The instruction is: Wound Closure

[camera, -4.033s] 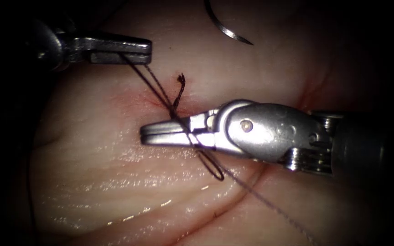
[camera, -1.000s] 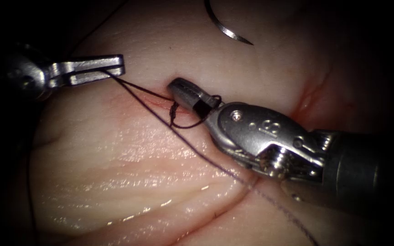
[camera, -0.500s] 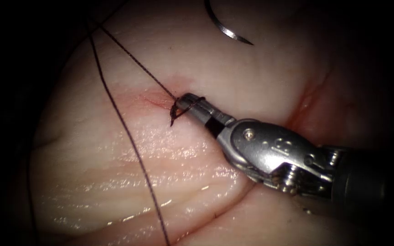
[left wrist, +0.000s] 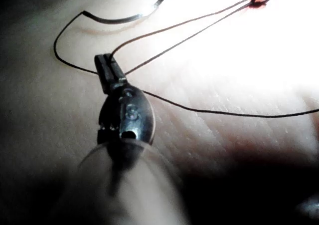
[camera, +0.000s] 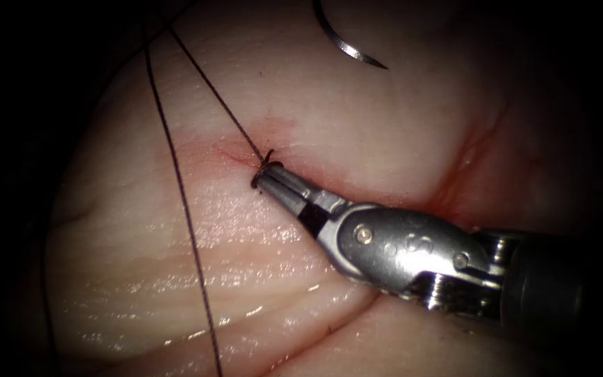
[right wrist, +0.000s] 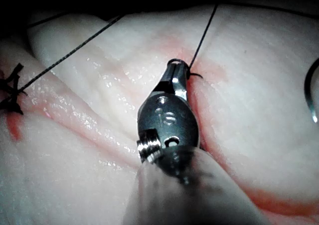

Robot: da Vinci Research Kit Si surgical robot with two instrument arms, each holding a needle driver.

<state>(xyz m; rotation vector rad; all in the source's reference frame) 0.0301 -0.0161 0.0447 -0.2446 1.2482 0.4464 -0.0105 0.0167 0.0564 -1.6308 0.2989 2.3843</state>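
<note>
Both tools are clamped on thread [camera: 183, 209]: the right tool [camera: 265, 176] at the knot on the cut [camera: 228, 150], the left tool [left wrist: 110, 68] on strands running toward eleven o'clock, the needle [camera: 347, 45] left free on the tissue [camera: 141, 279] at one o'clock.

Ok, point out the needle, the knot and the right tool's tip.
needle [camera: 347, 47], endoscope view, mid-curve, lying free on the tissue.
knot [camera: 266, 156], endoscope view, thread twist at the cut.
right tool [camera: 263, 179], endoscope view, jaw tips gripping thread.

Surgical training bench in a robotics lab, pale ridged tissue [camera: 259, 265] lit against darkness, a steel wristed needle driver [camera: 268, 180] at the reddened cut [camera: 357, 192], dark thread [camera: 183, 202] and curved needle [camera: 347, 45] lying across it
</note>
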